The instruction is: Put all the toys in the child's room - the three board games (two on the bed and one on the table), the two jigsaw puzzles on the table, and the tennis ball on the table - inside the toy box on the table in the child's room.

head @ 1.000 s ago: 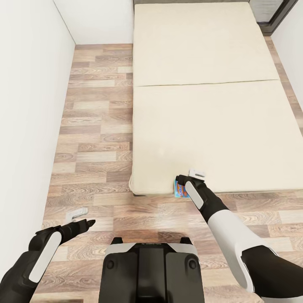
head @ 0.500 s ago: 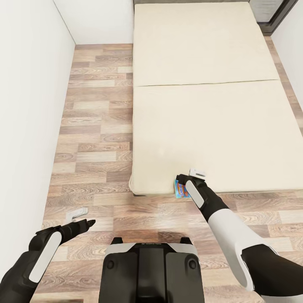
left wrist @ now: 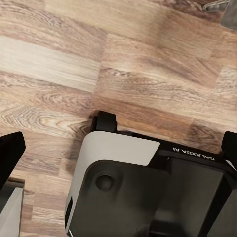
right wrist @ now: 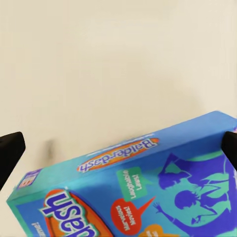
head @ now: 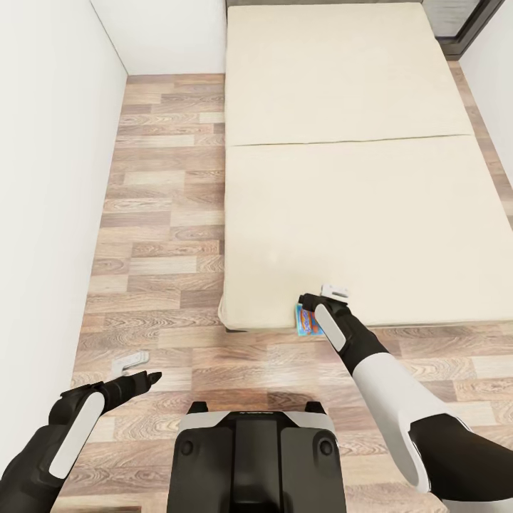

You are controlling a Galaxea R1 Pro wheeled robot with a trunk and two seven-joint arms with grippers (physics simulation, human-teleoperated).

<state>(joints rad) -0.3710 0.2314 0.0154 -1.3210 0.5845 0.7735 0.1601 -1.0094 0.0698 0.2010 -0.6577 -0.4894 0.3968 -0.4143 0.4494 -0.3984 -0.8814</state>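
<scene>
Now, working left to right: my left gripper (head: 134, 367) hangs spread and empty over the wood-plank floor (head: 164, 214). Since a second ago my right gripper has shifted slightly. My right gripper (head: 324, 296) straddles the small blue cardboard board game (right wrist: 133, 182) at the beige bed (head: 356, 178) edge; I cannot tell whether it pinches.

The beige bed (head: 356, 164) fills the upper right of the frame. At its near edge, the right tool (head: 322, 299) sits by a small blue board game (head: 307, 322); the left tool (head: 139, 370) hangs over wood-plank floor (head: 164, 214) at lower left.
</scene>
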